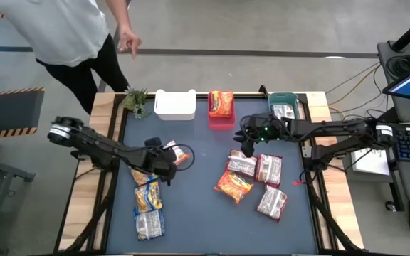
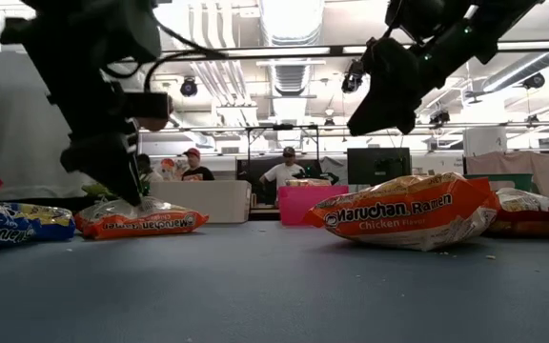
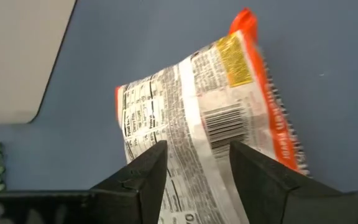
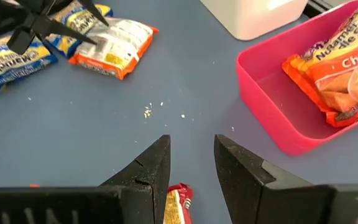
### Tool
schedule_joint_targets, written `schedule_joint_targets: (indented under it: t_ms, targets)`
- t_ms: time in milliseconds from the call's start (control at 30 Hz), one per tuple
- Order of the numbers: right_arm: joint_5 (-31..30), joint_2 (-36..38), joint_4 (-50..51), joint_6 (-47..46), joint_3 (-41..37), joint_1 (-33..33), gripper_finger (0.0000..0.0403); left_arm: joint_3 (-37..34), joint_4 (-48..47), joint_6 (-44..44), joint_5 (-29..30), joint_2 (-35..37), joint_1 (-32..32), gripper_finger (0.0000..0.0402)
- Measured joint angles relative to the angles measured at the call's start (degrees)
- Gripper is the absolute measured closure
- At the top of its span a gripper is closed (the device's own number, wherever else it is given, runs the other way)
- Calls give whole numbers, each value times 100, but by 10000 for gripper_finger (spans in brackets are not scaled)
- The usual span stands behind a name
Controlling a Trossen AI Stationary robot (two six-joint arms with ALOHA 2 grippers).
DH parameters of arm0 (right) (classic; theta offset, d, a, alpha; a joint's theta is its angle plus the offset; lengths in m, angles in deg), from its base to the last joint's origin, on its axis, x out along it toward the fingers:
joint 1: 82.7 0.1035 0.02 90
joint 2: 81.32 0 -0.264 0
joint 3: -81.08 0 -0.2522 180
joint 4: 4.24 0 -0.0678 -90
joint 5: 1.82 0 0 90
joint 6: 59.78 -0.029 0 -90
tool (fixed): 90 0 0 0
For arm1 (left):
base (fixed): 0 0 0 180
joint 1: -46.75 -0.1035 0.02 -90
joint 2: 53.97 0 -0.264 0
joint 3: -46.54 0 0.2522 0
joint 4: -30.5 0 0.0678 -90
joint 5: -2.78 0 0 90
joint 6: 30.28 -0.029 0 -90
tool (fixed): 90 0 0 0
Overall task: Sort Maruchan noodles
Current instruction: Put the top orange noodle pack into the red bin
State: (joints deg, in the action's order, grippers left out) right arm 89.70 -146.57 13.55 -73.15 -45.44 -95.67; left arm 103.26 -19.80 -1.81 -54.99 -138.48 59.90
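The left gripper (image 1: 168,158) hangs low over the blue-grey table mat (image 1: 198,206), its two dark fingers (image 3: 143,175) set apart on either side of an orange crinkly plastic noodle packet (image 3: 210,130) that lies back-side up on the mat; the fingers straddle its near end, and whether they touch it cannot be told. In the low view this packet (image 2: 141,219) rests flat under the arm. Just beside it lie two blue-yellow packets (image 1: 148,195) and a silvery-white one (image 1: 150,225).

The right gripper (image 1: 249,146) hovers above the middle of the mat, its fingers (image 4: 151,168) narrowly parted and holding nothing. Below it a cluster of silvery-white and red packets (image 1: 258,169) and an orange packet (image 1: 233,186) lies on the mat's right half.

At the far edge stand a white plastic bin (image 1: 175,104), a pink bin (image 1: 221,117) holding an orange packet (image 1: 221,103), and a teal bin (image 1: 285,99) with a silvery packet (image 1: 284,112). A small green plant (image 1: 137,102) stands by the white bin. A person (image 1: 70,35) stands beyond the corner.
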Motion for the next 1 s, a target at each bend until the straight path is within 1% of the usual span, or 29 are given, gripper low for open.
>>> schedule_joint_targets:
  t_ms: [133, 333, 433, 567, 633, 867, 1000]
  targets:
    - [2, -77, -2, 55, 0, 0, 291, 0, 105, -118, -147, -177, -170, 261]
    - [1, -97, -2, 56, -2, 0, 291, 2, 151, -122, -148, -215, -285, 294]
    - [0, -97, -4, 104, -2, 0, 291, -5, 147, -122, -147, -203, -287, 322]
    - [1, -97, -4, 141, -2, 0, 291, -22, 161, -109, -76, -203, -291, 378]
    - [0, -97, -4, 143, -2, 0, 291, -24, 195, -101, -54, -199, -293, 394]
    - [2, -97, -5, 141, -4, 0, 291, -38, 520, -215, 46, -155, -291, 401]
    - [1, -97, -5, 141, -14, 0, 291, -42, 1132, -608, 31, 57, -269, 401]
